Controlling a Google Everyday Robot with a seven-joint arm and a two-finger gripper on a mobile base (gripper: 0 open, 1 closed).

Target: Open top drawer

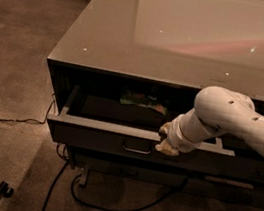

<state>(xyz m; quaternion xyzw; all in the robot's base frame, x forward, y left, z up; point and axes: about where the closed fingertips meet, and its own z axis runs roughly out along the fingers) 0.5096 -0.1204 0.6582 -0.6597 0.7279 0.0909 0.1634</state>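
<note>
Claw [169, 140] of the white arm sits at the upper edge of the top drawer [96, 136] front. Whether it is clenched or released I cannot tell from the camera view. The drawer stands partly pulled out from under the counter top [108, 37], which is above and behind the claw. The small metal handle [136, 149] is just beside the claw, toward the left of the view and a little lower; the claw seems not to be on it. Behind the claw, deeper in the drawer, lies something greenish [143, 99]. Below the claw a black cable [104, 207] runs over the floor. I judge the task as partly done. The risk is this: with contact only on the edge and off the centre, the claw may slip off. The drawer may also skew and jam on its rails when pulled further.
</note>
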